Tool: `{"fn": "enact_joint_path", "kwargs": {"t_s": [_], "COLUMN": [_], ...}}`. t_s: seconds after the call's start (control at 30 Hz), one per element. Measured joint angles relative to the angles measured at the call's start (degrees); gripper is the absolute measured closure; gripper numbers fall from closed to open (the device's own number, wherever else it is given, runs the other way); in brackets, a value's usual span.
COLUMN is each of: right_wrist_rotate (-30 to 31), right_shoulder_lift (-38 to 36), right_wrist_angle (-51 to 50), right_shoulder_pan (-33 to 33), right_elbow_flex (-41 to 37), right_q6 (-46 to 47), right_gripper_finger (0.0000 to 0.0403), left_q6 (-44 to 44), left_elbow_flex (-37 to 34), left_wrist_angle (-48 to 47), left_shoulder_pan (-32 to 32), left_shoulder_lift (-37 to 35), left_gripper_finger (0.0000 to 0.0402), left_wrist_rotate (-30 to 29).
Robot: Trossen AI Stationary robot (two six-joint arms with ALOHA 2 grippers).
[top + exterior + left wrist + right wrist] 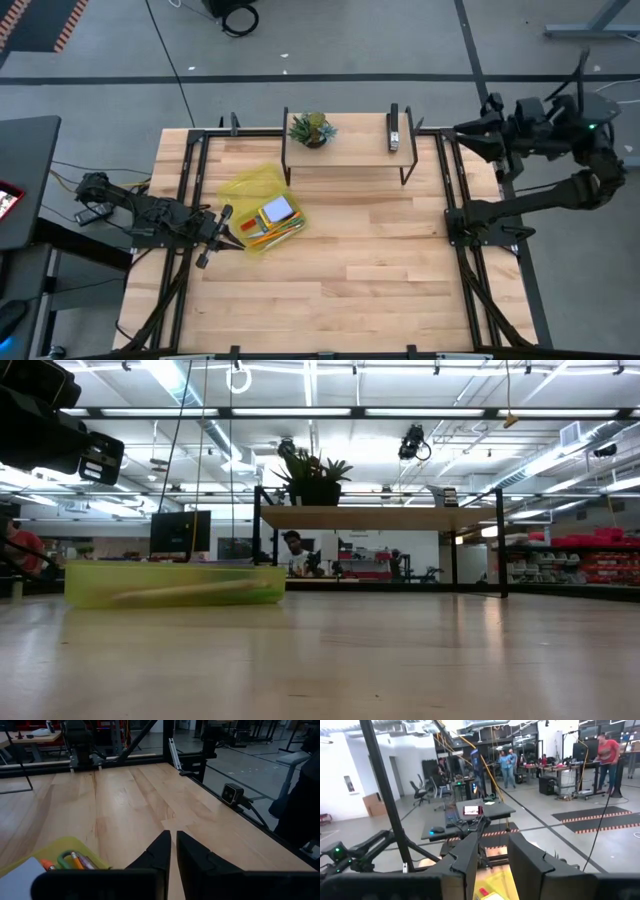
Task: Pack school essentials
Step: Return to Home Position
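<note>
Notepad (277, 210) and pencils (270, 236) in yellow box (243, 188) left of table (380, 250) centre; left gripper (172, 836) nearly shut, empty, just beside its rim, right gripper (493, 840) parted, empty, at right rear edge; could clip rim on pullback, dragging or tipping box.

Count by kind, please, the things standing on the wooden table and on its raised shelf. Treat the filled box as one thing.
Yellow translucent plastic box: 1
Small potted green plant: 1
Black stapler: 1
Total: 3
</note>
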Motion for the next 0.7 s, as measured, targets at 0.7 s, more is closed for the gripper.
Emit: {"fn": "enact_joint_path", "kwargs": {"t_s": [0.7], "right_wrist_rotate": [-0.4], "right_shoulder_lift": [-21.3], "right_wrist_angle": [16.2], "right_shoulder_pan": [0.0], "right_elbow_flex": [-26.6], "right_q6": [5.2], "right_gripper_finger": [0.0350], "left_q6": [0.0], "left_elbow_flex": [0.0], "left_wrist_angle": [0.0], "left_shoulder_pan": [0.0], "left_shoulder_lift": [0.0], "left_gripper_finger": [0.0365], "left_wrist_rotate": [0.0]}}
